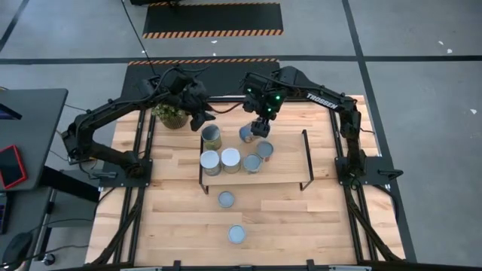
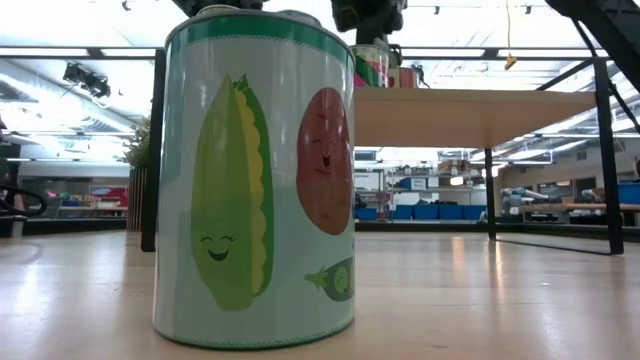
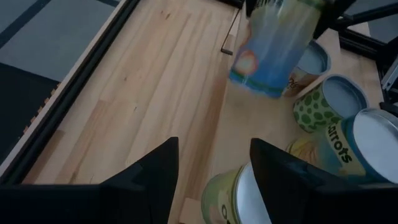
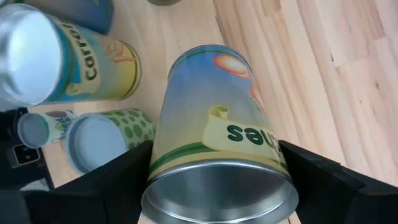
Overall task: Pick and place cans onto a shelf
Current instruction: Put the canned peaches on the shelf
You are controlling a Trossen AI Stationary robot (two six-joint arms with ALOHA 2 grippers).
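Note:
The light-wood shelf (image 1: 286,162) stands mid-table. Several cans stand upright on its left half, among them an olive one (image 1: 212,137) and a white-topped one (image 1: 230,159). Two more cans (image 1: 226,199) (image 1: 236,234) stand on the tabletop nearer the front. The nearest of these fills the low view (image 2: 255,180). My right gripper (image 1: 260,125) is shut on a blue-and-yellow labelled can (image 4: 217,149) over the shelf's far side. My left gripper (image 3: 214,174) is open and empty, above the shelf's far left corner (image 1: 202,117). My right gripper pinches the can's round side wall (image 4: 163,163) between its two fingers, near the metal end that faces the wrist. The fingers (image 4: 121,180) come from above, slanting down. The can hangs tilted below them over the shelf board. I cannot tell whether its lower end touches the board.
A potted green plant (image 1: 172,115) stands at the table's far left, beside my left arm. Thin black rod frames (image 1: 307,158) rise at the shelf's short ends. The shelf's right half and the table's near right part are bare wood.

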